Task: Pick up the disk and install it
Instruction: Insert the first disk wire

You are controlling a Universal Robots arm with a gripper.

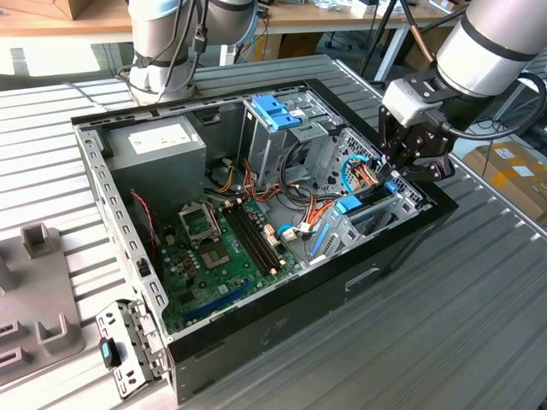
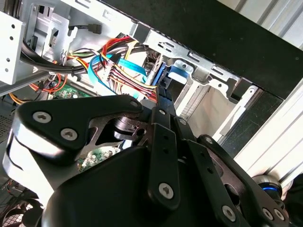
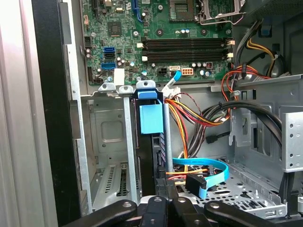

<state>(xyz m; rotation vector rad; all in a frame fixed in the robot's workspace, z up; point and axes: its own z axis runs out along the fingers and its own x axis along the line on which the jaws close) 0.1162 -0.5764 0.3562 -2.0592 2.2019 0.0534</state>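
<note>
The disk (image 1: 359, 205) stands on edge in the drive bay at the corner of the open computer case (image 1: 342, 290) on the exterior view's right, its blue side rail uppermost. In the first wrist view the disk (image 3: 150, 142) is a dark edge-on slab with a blue rail tab, set between the bay's metal guides. My gripper (image 1: 389, 171) reaches down into that bay from the exterior view's right. Its black fingers (image 3: 158, 203) are shut at the near end of the slab. In the second wrist view one finger (image 2: 163, 101) ends at the blue rail (image 2: 176, 74).
Coloured cable bundles (image 3: 199, 113) and a blue flat cable (image 3: 208, 168) lie right beside the bay. A metal drive cage with a blue handle (image 1: 275, 111), a grey power-supply box (image 1: 158, 145) and the motherboard (image 1: 222, 248) are also inside. Grey fixtures (image 1: 43, 290) sit on the table at the exterior view's left.
</note>
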